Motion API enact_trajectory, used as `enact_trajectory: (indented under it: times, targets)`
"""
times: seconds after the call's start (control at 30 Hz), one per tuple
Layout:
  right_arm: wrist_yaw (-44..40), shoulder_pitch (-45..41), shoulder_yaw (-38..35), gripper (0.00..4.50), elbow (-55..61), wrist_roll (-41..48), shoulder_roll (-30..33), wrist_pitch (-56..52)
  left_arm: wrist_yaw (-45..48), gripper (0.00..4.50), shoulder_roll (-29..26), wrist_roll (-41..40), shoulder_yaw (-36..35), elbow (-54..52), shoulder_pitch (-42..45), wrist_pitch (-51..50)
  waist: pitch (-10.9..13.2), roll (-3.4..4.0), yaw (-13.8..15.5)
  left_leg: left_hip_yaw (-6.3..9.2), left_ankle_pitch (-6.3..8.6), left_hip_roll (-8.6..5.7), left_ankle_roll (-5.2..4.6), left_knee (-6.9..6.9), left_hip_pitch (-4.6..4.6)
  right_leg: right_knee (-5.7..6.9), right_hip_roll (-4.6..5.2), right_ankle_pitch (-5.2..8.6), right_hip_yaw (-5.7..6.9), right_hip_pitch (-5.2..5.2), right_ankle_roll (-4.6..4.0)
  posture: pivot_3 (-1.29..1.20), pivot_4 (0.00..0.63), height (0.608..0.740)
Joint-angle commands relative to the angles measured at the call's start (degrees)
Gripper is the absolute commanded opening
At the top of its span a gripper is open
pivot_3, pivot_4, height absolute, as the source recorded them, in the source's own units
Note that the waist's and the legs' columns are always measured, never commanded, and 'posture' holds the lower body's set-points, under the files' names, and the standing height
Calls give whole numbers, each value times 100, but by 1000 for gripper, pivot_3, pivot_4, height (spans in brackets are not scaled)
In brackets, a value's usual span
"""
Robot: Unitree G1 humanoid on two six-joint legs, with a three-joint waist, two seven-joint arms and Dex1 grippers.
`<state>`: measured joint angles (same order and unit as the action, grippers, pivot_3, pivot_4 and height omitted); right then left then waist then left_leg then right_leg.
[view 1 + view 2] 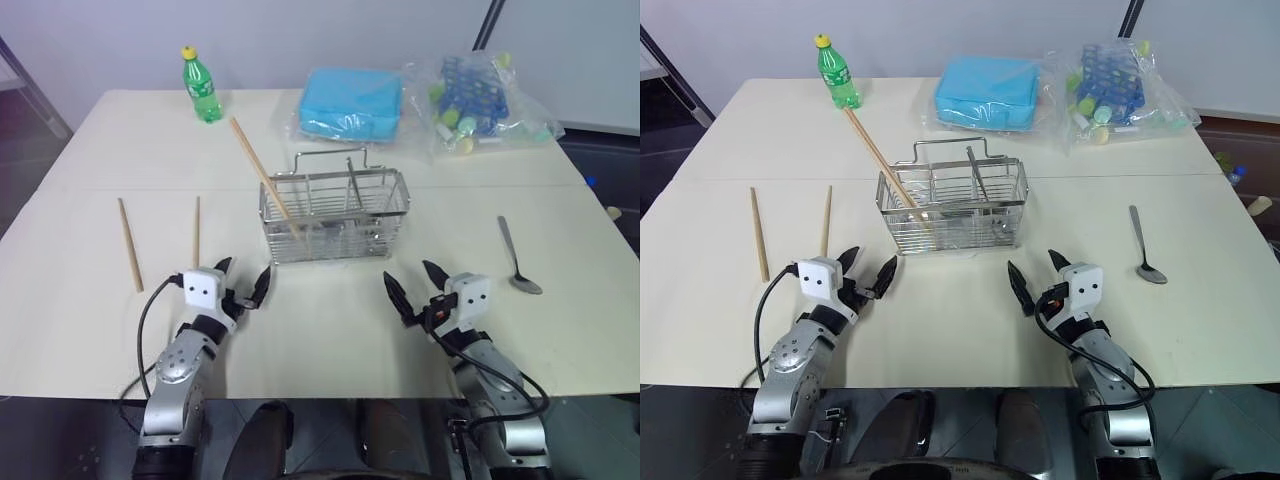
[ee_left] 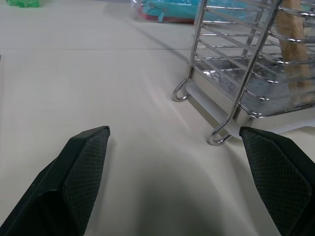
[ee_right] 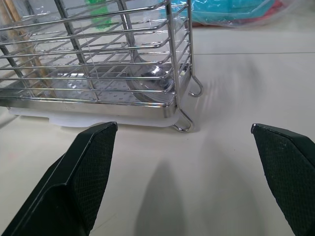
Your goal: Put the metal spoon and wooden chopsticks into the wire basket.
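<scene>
Two wooden chopsticks [image 1: 129,244] lying near bench's left edge, two leaning in wire basket [image 1: 335,216] | metal spoon [image 1: 517,258] lying toward right edge | left end effector [image 1: 243,283], right end effector [image 1: 413,284] both hovering wide open, empty | advising: pinching a stick mid-length.

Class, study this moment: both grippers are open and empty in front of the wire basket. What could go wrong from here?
1. The wooden chopsticks in the wire basket lean far out over its rim; a reaching left gripper might knock them out.
2. Two chopsticks and the metal spoon lie flat on the table, so fingertips may slide off.
3. The right gripper could nudge the light-looking basket.
</scene>
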<state>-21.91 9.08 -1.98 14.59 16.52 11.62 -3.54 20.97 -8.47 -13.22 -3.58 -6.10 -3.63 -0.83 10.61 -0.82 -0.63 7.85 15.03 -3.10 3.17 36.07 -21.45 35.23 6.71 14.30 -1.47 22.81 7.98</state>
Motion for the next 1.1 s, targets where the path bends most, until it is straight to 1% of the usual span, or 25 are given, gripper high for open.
enact_trajectory:
  times: [0.03,0.43,0.73,1.1]
  targets:
    - [-21,19,19,4500,170,30,-33,77,-22,4433,-25,-5,-34,45,34,54,-2,3,0,0,0,0,0,0,0,0,0,0,0,0,0,0,150,740]
    - [-11,30,39,4500,202,31,-27,60,4,4433,-22,-58,-47,49,42,66,-6,10,0,0,0,0,0,1,1,0,0,0,0,-1,0,0,150,740]
    - [16,18,13,4500,190,38,-33,62,28,4433,-70,-107,-50,-255,-112,-50,-6,10,-4,0,0,0,0,-1,0,0,0,0,0,0,0,0,150,740]
    - [-4,-10,11,4500,178,41,-7,43,-41,4433,-105,-135,-59,-365,-179,-90,-6,10,-5,0,0,0,0,-1,0,0,0,0,0,1,0,0,150,740]
